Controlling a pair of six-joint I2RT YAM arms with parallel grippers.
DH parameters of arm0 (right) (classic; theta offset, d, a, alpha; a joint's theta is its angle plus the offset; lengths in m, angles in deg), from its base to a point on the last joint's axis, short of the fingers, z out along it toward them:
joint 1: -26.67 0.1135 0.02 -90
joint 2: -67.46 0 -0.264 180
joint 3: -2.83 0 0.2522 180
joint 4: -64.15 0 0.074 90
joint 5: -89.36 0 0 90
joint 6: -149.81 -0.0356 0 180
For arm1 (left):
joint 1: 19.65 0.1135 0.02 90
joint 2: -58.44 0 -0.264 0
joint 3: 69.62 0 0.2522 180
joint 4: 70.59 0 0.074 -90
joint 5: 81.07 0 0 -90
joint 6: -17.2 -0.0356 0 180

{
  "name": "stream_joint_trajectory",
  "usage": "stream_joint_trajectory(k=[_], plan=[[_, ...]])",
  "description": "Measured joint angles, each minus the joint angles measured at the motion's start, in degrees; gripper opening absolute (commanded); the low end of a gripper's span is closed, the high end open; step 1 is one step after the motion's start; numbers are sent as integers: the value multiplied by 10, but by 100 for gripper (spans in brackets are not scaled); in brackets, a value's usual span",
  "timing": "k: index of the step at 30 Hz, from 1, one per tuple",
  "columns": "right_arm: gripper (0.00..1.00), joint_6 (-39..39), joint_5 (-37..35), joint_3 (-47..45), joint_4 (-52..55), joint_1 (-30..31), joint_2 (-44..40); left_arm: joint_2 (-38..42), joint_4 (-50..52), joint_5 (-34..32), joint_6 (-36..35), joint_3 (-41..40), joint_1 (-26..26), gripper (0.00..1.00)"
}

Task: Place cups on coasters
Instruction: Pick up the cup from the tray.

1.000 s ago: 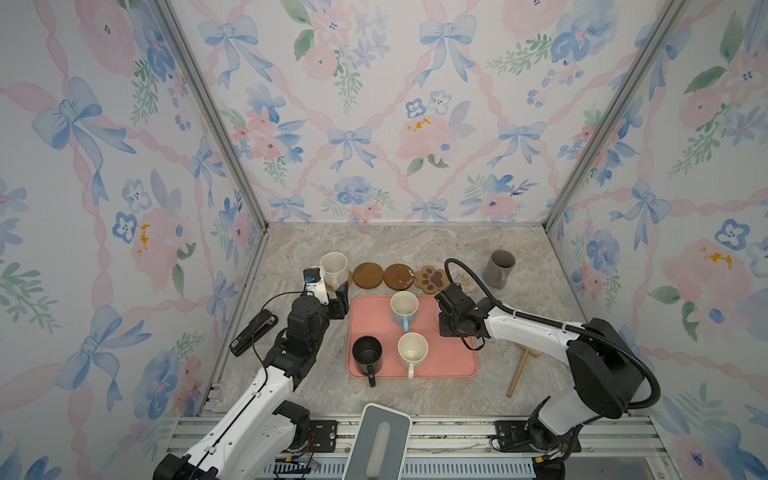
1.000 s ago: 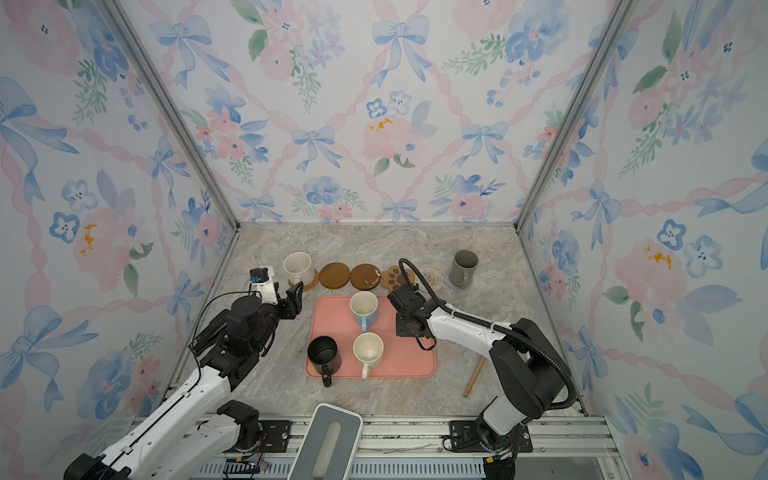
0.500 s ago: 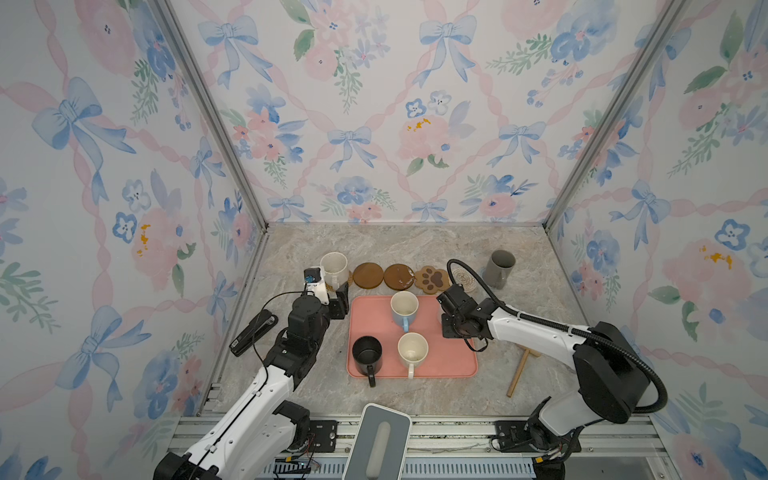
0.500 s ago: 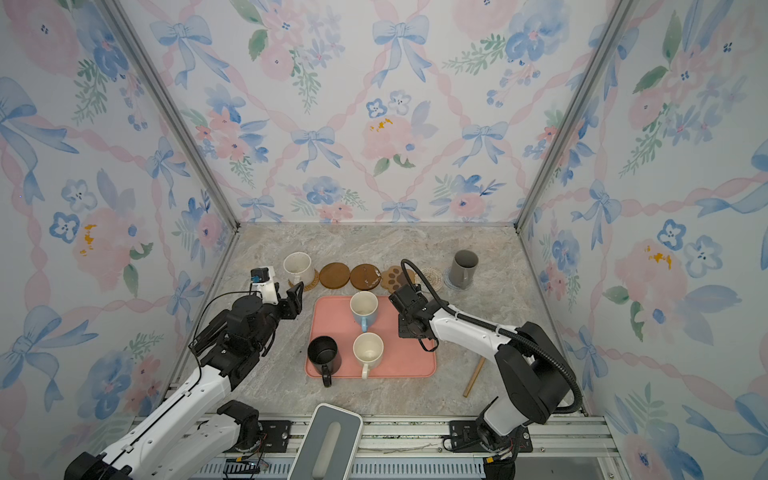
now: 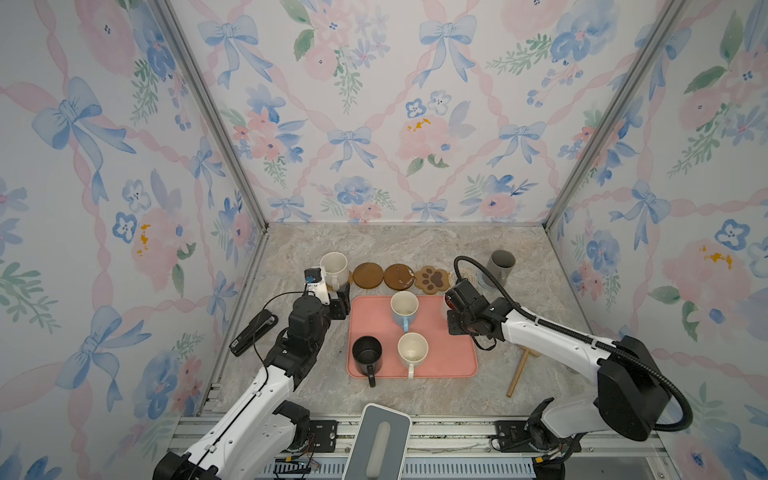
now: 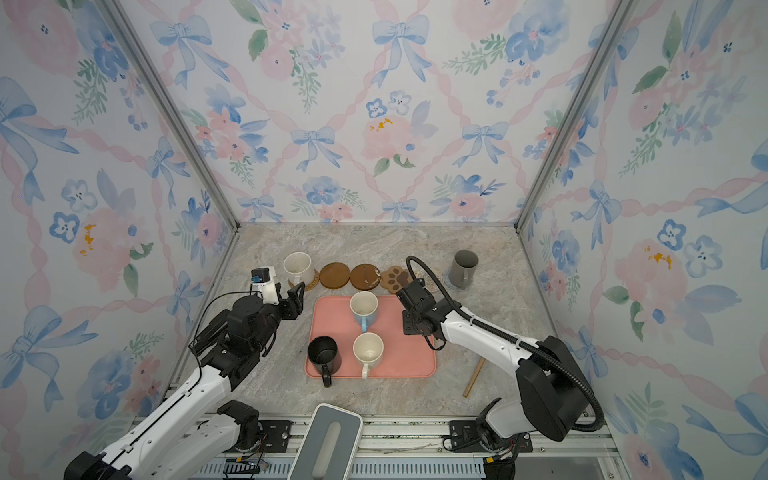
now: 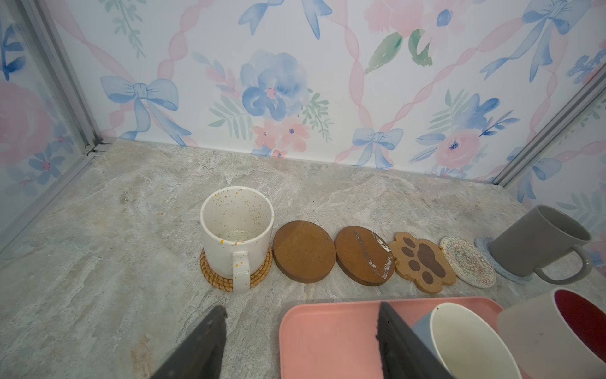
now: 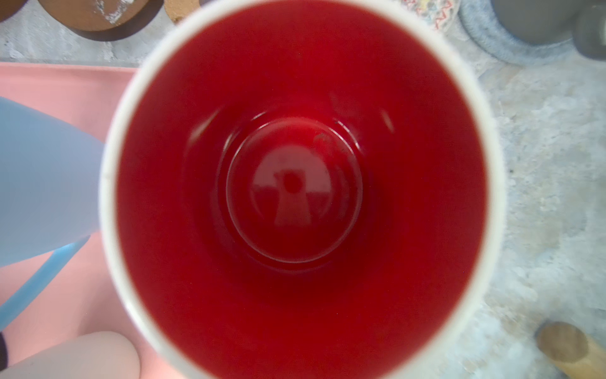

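My right gripper (image 5: 451, 298) hangs over the pink tray's (image 5: 440, 357) far right corner, shut on the white cup with red inside (image 8: 295, 197). That cup fills the right wrist view and hides the fingers. My left gripper (image 7: 301, 308) is open and empty, just short of a cream speckled cup (image 7: 236, 229) standing on the rattan coaster (image 7: 213, 275). Bare coasters follow in a row: two brown rounds (image 5: 368, 275) (image 5: 399, 277), a paw print (image 5: 432, 279) and a cream woven round (image 7: 467, 261). The grey cup (image 5: 501, 264) stands on the light-blue coaster (image 7: 482, 244). Light-blue (image 5: 404, 309), black (image 5: 367, 353) and cream (image 5: 412, 351) cups stand on the tray.
A black stapler (image 5: 253, 334) lies by the left wall. A wooden stick (image 5: 519, 372) lies right of the tray, under my right arm. A grey-and-white device (image 5: 378, 440) sits at the front edge. Papered walls close in the left, back and right sides.
My right arm has shifted slightly, its elbow drifting to the right, with the red-inside cup still under the gripper. The left arm has not moved.
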Motion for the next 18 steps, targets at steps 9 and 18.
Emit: stream_joint_trajectory(k=[9, 18], plan=[[0, 50, 11, 33, 10, -73, 0, 0, 0, -1, 0, 0, -3, 68], [0, 85, 45, 82, -4, -116, 36, -29, 1, -7, 5, 0, -11, 68]])
